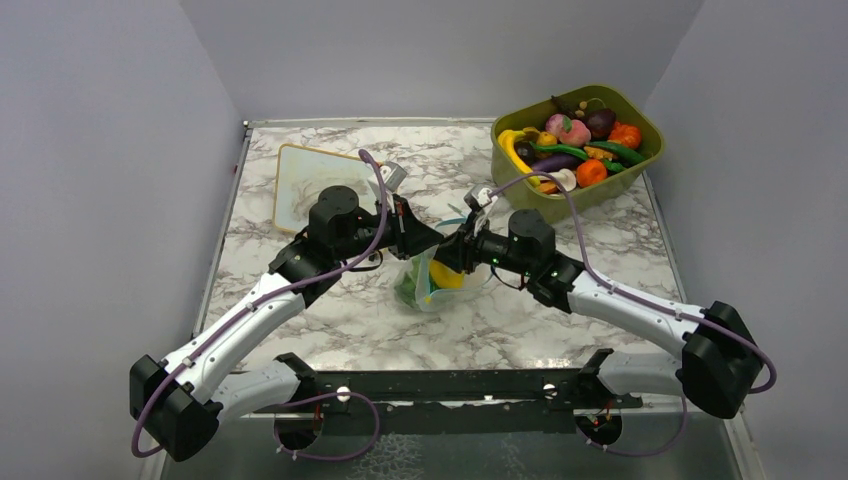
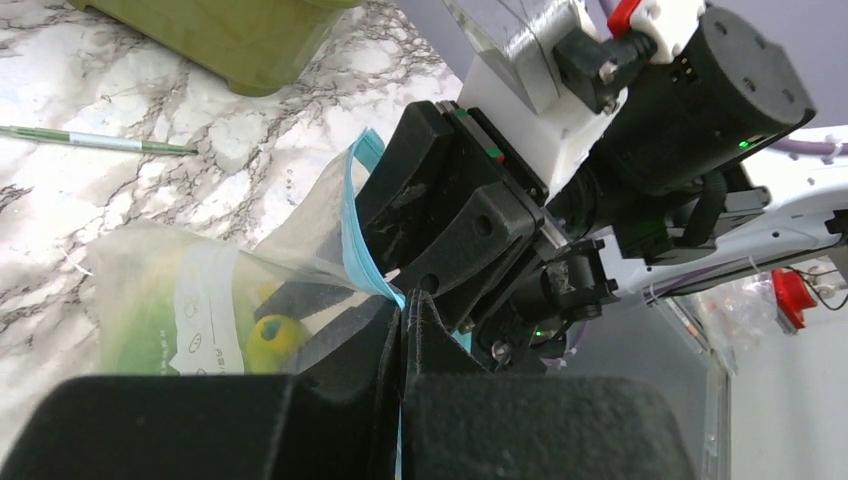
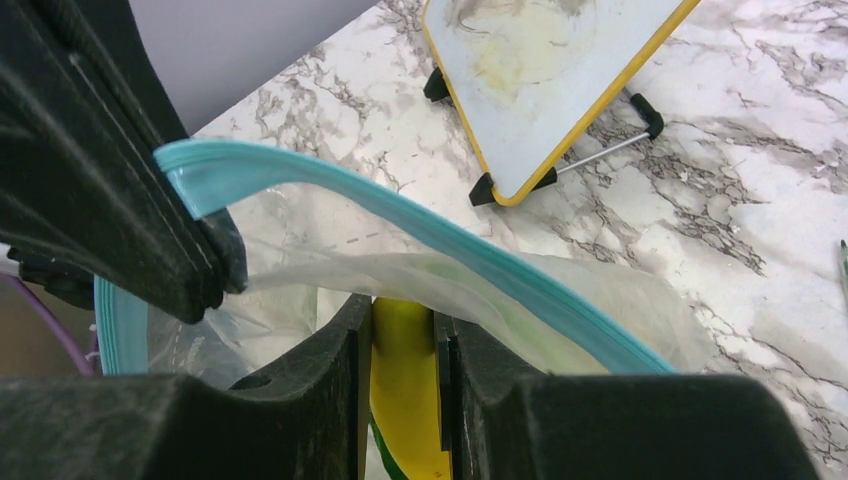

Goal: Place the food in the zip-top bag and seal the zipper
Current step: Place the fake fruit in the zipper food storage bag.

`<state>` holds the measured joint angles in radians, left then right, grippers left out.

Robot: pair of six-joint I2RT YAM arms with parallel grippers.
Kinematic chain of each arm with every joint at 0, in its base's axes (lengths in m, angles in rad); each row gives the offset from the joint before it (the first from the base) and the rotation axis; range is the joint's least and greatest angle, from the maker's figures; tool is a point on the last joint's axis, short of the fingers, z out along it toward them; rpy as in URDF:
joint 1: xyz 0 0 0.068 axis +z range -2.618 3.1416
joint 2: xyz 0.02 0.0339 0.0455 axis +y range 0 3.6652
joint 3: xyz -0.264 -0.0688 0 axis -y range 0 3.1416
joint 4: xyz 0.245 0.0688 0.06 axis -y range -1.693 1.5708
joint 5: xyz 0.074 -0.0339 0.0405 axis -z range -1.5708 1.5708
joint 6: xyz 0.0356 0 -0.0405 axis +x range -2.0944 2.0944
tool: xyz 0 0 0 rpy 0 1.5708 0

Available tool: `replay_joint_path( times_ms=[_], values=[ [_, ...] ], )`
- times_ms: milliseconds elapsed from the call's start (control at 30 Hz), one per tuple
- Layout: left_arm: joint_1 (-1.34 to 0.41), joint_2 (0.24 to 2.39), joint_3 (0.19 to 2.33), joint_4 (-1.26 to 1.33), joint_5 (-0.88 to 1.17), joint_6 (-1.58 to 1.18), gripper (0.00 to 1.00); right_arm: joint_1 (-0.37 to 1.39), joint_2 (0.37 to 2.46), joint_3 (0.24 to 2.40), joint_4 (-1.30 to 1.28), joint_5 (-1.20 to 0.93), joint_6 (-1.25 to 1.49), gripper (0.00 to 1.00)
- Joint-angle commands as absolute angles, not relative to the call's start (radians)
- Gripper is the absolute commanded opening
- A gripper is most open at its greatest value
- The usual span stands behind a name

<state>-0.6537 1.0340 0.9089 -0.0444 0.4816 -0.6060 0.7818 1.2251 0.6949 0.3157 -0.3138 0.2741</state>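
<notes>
While pinching the zipper [image 3: 400, 215] in the left gripper [image 2: 405, 310], holds yellow food [image 3: 405, 400] squeezed in the right gripper [image 3: 400, 330] down in the bag [image 2: 170, 300]. Has green food [image 2: 135, 335] in already; not zipped yet.

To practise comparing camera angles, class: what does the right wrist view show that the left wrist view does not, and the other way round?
Only the right wrist view: the framed white board, and the yellow food piece pinched in the right pincer. Only the left wrist view: the olive-green tub, and the left pincer seen from behind its closed tips. Both: the clear zip-top bag, its teal zipper clamped by the left pincer, and the marble table.
</notes>
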Motion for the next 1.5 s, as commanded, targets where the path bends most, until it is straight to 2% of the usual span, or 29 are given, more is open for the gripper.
replay_joint_path(
  times_ms=[0,67,233,333,467,533,667,833,933,1100,1467],
  values=[
    [-0.649,1.003,0.942,-0.022,0.474,-0.559,0.0,0.783,1.221,0.761,0.137,-0.255,0.323,0.11],
    [-0.649,1.002,0.945,-0.025,0.466,-0.554,0.0,0.784,1.217,0.755,0.125,-0.229,0.331,0.14],
    [-0.65,1.011,0.965,-0.06,0.425,-0.541,0.0,0.784,1.239,0.791,0.021,-0.22,0.365,0.35],
    [-0.649,1.029,0.988,-0.109,0.411,-0.508,0.0,0.783,1.176,0.803,-0.009,-0.26,0.392,0.46],
    [-0.649,1.025,0.968,-0.106,0.385,-0.464,0.0,0.784,1.074,0.79,-0.022,-0.303,0.426,0.5],
    [-0.649,1.021,0.957,-0.11,0.368,-0.441,0.0,0.784,1.055,0.813,-0.071,-0.294,0.441,0.5],
    [-0.649,1.013,0.943,-0.099,0.368,-0.43,0.0,0.784,1.046,0.823,-0.074,-0.296,0.471,0.35],
    [-0.649,1.008,0.935,-0.072,0.387,-0.463,0.0,0.783,1.052,0.75,0.1,-0.278,0.599,0.19],
    [-0.65,1.008,0.936,-0.058,0.398,-0.488,0.0,0.785,1.084,0.725,0.187,-0.246,0.649,0.14],
    [-0.65,1.008,0.919,-0.025,0.407,-0.525,0.0,0.807,1.179,0.704,0.272,-0.239,0.697,0.13],
    [-0.65,0.993,0.914,-0.03,0.391,-0.515,0.0,0.844,1.292,0.694,0.237,-0.173,0.68,0.13]
  ],
)
